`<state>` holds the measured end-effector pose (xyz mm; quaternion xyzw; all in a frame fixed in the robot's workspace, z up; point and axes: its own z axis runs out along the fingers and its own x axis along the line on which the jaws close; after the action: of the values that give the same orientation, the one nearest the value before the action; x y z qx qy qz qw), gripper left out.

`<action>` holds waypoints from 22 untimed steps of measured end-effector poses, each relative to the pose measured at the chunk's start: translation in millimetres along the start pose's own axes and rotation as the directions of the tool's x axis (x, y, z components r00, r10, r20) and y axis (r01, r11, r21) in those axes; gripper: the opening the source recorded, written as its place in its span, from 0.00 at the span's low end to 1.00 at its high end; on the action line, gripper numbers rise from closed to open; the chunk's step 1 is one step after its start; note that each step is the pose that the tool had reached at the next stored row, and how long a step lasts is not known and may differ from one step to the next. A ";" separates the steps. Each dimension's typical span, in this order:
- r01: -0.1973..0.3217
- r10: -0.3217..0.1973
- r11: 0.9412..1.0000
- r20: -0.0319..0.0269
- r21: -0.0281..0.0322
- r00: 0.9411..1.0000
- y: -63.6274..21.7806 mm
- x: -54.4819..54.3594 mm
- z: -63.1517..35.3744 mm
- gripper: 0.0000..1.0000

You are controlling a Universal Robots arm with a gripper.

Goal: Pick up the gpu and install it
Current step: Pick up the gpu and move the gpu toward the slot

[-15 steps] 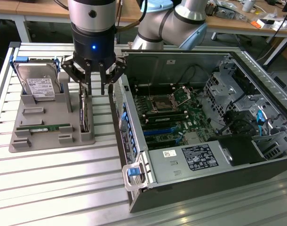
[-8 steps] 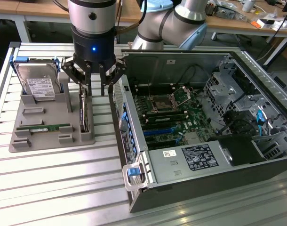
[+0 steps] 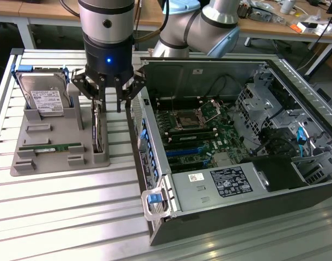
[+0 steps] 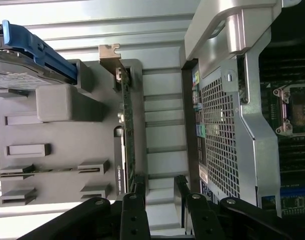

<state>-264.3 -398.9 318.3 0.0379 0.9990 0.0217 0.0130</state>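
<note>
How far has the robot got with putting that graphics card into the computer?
Nothing is installed yet. The gpu stands on edge in the gray holder, not gripped. In hand: the open pincer hangs just above it. Left: the grasp, the lift and seating it in the open computer case.

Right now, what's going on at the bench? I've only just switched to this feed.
The robot arm has its jaws open, poised right over the gpu, which stands on edge in its slot in the gray holder. The jaws are not closed on the card, so it is not yet picked up. The hard drive and the memory stick sit in the same holder. The open computer case lies beside the holder, on the exterior view's right.
</note>
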 end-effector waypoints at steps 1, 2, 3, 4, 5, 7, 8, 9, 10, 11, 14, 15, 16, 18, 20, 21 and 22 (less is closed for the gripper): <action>0.000 0.000 1.000 0.000 0.000 1.000 0.0 0.0 0.8 0.36; 0.000 0.000 1.000 0.000 0.000 1.000 -0.1 0.0 1.5 0.36; 0.000 0.000 1.000 0.000 0.000 1.000 -0.1 0.0 2.0 0.36; 0.000 0.000 1.000 0.000 0.000 1.000 -0.1 0.1 2.6 0.36; 0.000 0.000 1.000 0.000 0.000 1.000 -0.1 0.1 3.0 0.36; 0.000 0.000 1.000 0.000 0.000 1.000 -0.2 0.1 4.0 0.36; 0.000 0.000 1.000 0.000 0.000 1.000 -0.2 0.1 4.4 0.36; 0.000 0.000 1.000 0.000 0.000 1.000 -0.2 0.1 5.0 0.36; 0.000 0.000 1.000 0.000 0.000 1.000 -0.2 0.1 5.6 0.36; 0.000 0.000 1.000 0.000 0.000 1.000 -0.3 0.1 6.0 0.36; 0.000 0.000 1.000 0.000 0.000 1.000 -0.4 0.2 8.1 0.36; 0.000 0.000 1.000 0.000 0.000 1.000 -0.4 0.2 8.9 0.36; 0.000 0.000 1.000 0.000 0.000 1.000 -0.4 0.2 10.0 0.36; 0.000 0.000 1.000 0.000 0.000 1.000 -0.6 0.3 12.7 0.36; 0.000 0.000 1.000 0.000 0.000 1.000 -0.7 0.4 15.7 0.36; 0.000 0.000 1.000 0.000 0.000 1.000 -0.8 0.4 16.7 0.36; 0.000 0.000 1.000 0.000 0.000 1.000 -0.9 0.5 18.0 0.36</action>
<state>-264.4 -399.0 300.3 0.0379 0.9990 0.0217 0.0130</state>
